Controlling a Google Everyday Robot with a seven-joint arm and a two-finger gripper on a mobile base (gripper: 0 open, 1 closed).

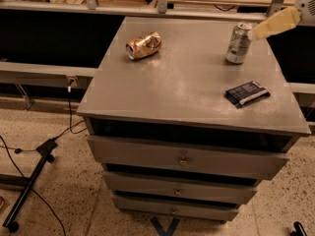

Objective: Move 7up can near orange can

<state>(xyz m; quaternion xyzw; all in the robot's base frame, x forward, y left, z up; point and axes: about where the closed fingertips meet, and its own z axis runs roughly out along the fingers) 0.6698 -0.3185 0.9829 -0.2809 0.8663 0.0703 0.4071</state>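
The 7up can (239,44) stands upright at the back right of the grey cabinet top (187,82). It is silver and pale green with a silver top. The orange can (143,45) lies on its side at the back left, dented and orange-gold. My gripper (273,23) reaches in from the right edge, a pale yellow finger pointing left, its tip close to the upper right of the 7up can.
A dark blue packet (247,93) lies on the right part of the top, in front of the 7up can. The cabinet has three drawers (183,159) below. A shelf rail (123,9) runs behind. A black stand and cables (34,171) lie on the floor at left.
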